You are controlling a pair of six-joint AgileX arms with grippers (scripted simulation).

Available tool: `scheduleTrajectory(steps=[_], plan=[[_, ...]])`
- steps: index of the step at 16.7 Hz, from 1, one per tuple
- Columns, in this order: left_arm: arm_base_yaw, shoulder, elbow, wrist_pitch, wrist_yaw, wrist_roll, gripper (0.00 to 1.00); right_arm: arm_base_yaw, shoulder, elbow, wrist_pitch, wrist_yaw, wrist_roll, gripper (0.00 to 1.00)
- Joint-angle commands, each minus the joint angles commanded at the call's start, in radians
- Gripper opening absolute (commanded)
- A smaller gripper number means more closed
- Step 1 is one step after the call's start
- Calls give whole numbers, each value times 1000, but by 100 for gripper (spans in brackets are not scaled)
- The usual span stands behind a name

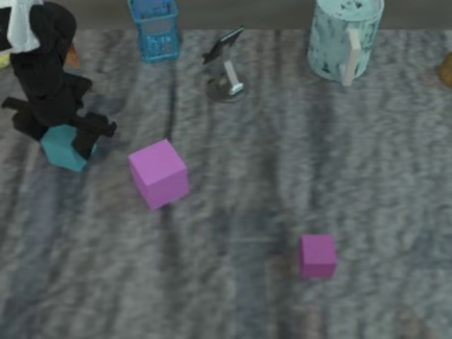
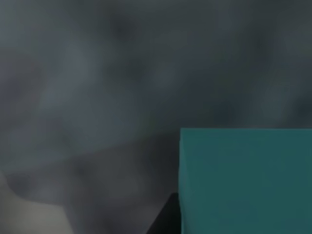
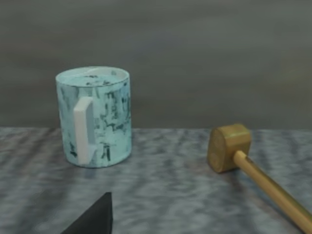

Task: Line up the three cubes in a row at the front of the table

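- Top view: my left gripper (image 1: 67, 138) sits over the teal cube (image 1: 62, 150) at the desk's (image 1: 282, 176) left; I cannot tell its finger state. The light-purple cube (image 1: 159, 173) lies just beside it; the magenta-purple cube (image 1: 317, 255) is well apart, front right.
- Left wrist view: the teal cube (image 2: 246, 180) fills one corner.
- Right wrist view: a mug (image 3: 94, 117) and wooden mallet (image 3: 243, 161); right gripper state undeterminable.
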Motion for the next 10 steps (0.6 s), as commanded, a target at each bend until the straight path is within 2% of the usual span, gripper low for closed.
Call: scheduleTrajectory(steps=[4,10], plan=[[1,-23,20,-24,4,-1,0,0,0,0,0,0,0,100],[18,-71,164,-225,4,-4,0,0,0,0,0,0,0,100]])
